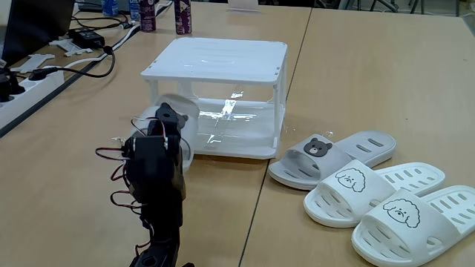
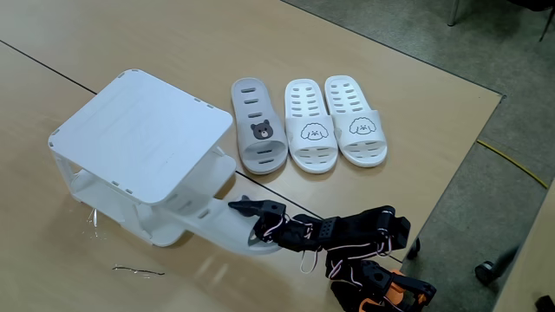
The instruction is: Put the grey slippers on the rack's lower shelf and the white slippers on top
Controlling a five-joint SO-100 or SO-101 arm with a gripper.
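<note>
Counted on the table: one grey slipper (image 2: 257, 128) lying free, two white slippers (image 2: 335, 121) beside it, one white two-tier rack (image 2: 139, 130), one black robot arm (image 2: 347, 238).

A second grey slipper (image 2: 234, 232) seen at the rack's front, heel end under the slotted top, toe end sticking out toward the arm. Gripper at its toe end, fingers shut, in the high fixed view. In the low fixed view, that slipper (image 1: 165, 119) partly hidden behind the arm's wrist, at the left side of the lower shelf (image 1: 245, 130).

Free grey slipper (image 1: 330, 157): light grey rubber slide, slotted sole, dark brown bear face on the strap. Just right of the rack in the low view, touching the nearer white slipper.

White slippers (image 1: 393, 200): matching slides with slotted soles, each strap printed with an outlined fluffy dog face. Side by side, touching.

Rack: slotted flat top, thin corner posts, glossy bottom tray reflecting ceiling light.

Surface: pale wood-grain tabletops joined at a seam. At the far left of the low view, a white power strip (image 1: 30, 85), black cables and two dark cans (image 1: 182, 16). Grey carpet floor past the table edge in the high view, with a yellow cable across it.
</note>
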